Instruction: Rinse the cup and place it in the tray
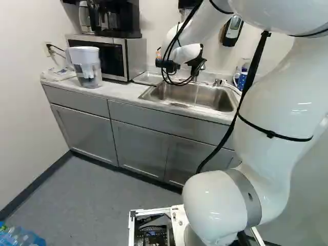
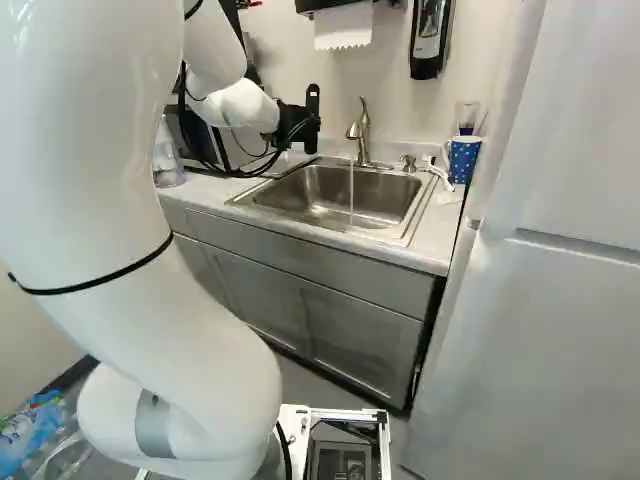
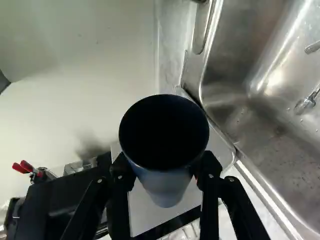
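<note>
My gripper [image 1: 166,65] hangs above the counter, near the left end of the sink in the left base view. Seen from the wrist, the gripper [image 3: 167,172] is shut on the grey-blue cup [image 3: 167,187], one finger on each side. The cup's dark open mouth faces the wrist camera. Part of the pale, rounded tray [image 3: 222,145] shows behind the cup, beside the sink [image 3: 220,75]; the cup covers some of it. A thin stream of water [image 2: 351,190] falls from the faucet [image 2: 361,130] into the sink. In the base views I cannot make out the cup.
A microwave [image 1: 110,56] with a coffee machine on top and a water pitcher [image 1: 88,69] stand left of the sink. A blue dotted mug [image 2: 463,158] is on its right. A paper towel dispenser and soap dispenser [image 2: 430,40] hang on the wall. A tall white cabinet [image 2: 560,260] borders the counter.
</note>
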### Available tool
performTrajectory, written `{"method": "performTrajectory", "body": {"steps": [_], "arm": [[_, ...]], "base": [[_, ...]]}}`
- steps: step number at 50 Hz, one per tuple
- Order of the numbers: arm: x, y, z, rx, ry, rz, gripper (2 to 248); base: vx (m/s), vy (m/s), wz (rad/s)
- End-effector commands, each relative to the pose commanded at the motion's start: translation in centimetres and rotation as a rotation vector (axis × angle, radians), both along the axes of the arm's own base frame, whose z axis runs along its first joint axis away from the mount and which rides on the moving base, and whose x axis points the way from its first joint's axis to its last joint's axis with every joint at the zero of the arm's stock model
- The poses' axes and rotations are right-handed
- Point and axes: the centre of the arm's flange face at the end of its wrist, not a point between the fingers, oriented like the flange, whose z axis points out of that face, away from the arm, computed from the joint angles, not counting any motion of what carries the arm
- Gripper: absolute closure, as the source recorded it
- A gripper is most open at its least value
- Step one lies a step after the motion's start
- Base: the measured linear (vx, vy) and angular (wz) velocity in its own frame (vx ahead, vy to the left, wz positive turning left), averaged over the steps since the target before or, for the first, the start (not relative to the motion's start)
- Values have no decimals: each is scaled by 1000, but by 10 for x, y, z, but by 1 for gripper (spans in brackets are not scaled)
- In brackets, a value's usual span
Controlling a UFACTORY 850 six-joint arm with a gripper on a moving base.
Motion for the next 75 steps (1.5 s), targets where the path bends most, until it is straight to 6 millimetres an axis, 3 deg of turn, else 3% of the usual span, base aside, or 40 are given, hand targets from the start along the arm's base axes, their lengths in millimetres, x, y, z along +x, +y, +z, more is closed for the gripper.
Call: {"method": "performTrajectory", "body": {"steps": [75], "arm": [[0, 0, 0, -742, -33, 262, 124]], "base": [[0, 0, 0]]}}
